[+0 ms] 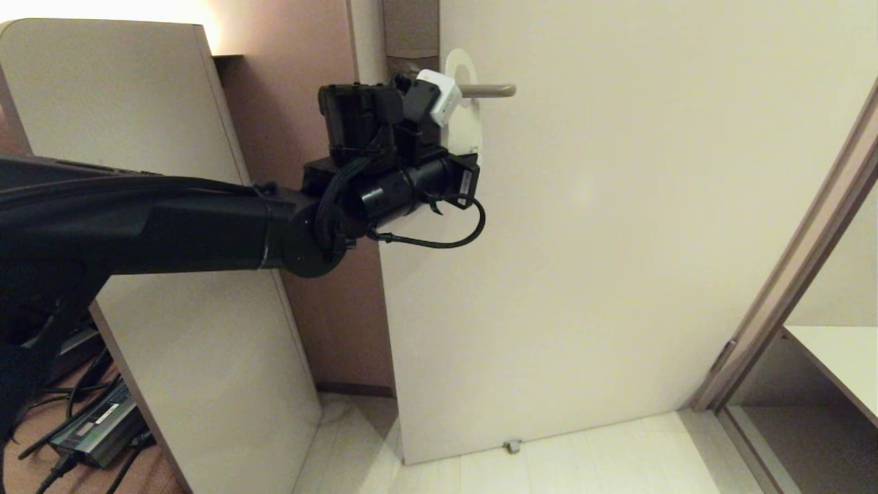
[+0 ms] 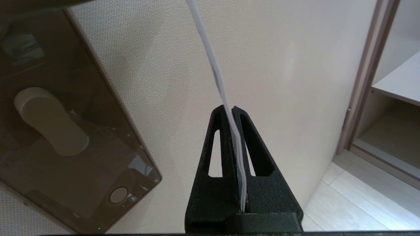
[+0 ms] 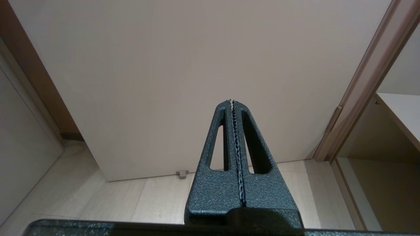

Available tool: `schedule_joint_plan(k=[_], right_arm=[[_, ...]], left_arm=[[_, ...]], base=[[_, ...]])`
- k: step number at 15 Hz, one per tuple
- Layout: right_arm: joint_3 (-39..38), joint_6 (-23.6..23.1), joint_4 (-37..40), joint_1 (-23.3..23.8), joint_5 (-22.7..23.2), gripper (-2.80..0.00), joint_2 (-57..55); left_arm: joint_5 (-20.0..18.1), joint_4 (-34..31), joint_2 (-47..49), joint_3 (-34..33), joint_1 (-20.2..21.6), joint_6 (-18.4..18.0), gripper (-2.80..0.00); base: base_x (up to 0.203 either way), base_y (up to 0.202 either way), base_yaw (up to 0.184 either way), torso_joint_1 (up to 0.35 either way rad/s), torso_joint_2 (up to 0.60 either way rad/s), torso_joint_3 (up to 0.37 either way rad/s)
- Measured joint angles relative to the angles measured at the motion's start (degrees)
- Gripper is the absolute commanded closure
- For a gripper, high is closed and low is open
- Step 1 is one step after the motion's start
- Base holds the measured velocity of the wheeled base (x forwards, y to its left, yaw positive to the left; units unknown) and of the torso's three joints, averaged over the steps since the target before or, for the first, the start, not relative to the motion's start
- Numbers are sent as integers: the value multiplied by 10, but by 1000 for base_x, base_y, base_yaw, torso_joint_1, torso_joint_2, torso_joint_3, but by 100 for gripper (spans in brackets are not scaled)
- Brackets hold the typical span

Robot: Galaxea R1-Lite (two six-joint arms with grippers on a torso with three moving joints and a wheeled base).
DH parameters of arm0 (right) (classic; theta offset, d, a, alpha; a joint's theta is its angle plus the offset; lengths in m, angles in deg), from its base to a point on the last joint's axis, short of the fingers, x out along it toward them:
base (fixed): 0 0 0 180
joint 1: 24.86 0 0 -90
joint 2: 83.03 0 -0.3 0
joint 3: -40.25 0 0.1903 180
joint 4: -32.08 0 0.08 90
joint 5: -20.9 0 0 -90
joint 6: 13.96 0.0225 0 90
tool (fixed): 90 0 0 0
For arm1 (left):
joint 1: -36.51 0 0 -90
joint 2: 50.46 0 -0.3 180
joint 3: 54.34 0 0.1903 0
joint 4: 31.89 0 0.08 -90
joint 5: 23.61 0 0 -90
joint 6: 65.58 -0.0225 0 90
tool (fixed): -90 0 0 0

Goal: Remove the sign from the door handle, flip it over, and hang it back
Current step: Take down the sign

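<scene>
right now i have the left gripper (image 2: 232, 109) up at the door (image 1: 617, 240), near its hinge-free edge where the lock plate (image 2: 65, 131) sits. its jaws are clamped on the sign (image 2: 213, 65), which i see edge-on in the left wrist view as a thin white strip running out from between the black fingers (image 2: 220, 157). from the head view the sign (image 1: 458, 68) shows its white face, and its oval hole is looped over the door handle (image 1: 488, 90), so the card hangs on the lever while i grip its lower part. the handle sticks out level from the plate toward the middle of the door. the right gripper (image 3: 233, 102) is parked low, pointing at the bottom edge of the door and the pale floor (image 3: 131, 200), jaws pressed together on nothing. a small doorstop (image 3: 181, 173) sits at the door's bottom edge.
</scene>
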Motion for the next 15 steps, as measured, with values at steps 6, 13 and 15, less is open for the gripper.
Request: schedule_joint_plan(k=[6,13,15], right_arm=[[0,0,0,0,0,0,0],[0,0,0,0,0,0,0],[0,0,0,0,0,0,0]], left_arm=[[32,-3,13,20,-19,-1,0],[78,-7,22,30,-33,-16,0],[81,-7,24,31,-35,-16,0]], base=[[0,0,0,0,0,0],[0,0,0,0,0,0],[0,0,0,0,0,0]])
